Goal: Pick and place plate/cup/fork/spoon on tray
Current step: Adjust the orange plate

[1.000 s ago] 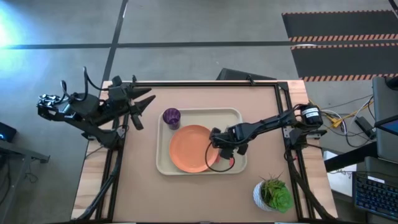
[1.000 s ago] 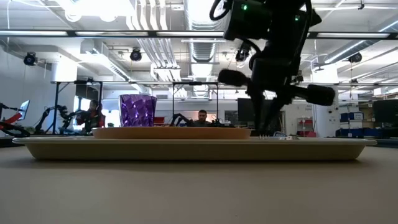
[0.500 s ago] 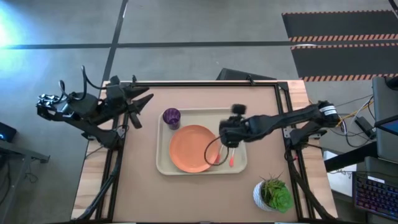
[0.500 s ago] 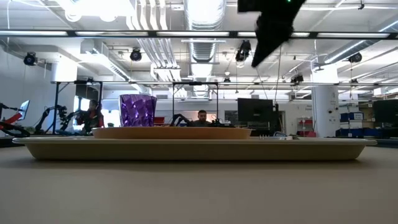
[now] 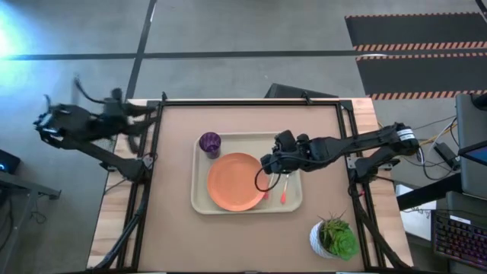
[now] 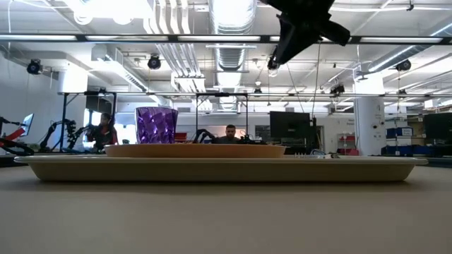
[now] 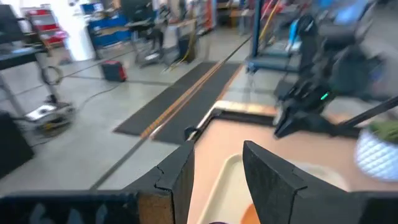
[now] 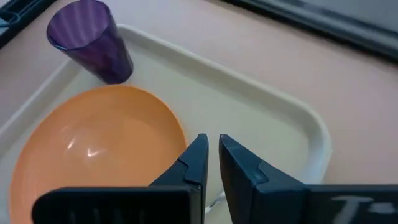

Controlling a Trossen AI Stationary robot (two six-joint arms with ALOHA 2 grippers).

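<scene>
From above, I see my right gripper (image 5: 268, 162) has risen off the tray (image 5: 199, 204), fingers nearly together and empty; a second ago it was low at the plate's (image 5: 236, 181) four o'clock. A red-handled utensil (image 5: 283, 194), fork or spoon I cannot tell, lies there now. The cup (image 5: 210, 142) sits at eleven o'clock. Left gripper (image 7: 214, 180), parted and empty, has swung back off the table.

Table-level: right gripper (image 6: 280, 49) hangs high. That placement looks finished.
</scene>
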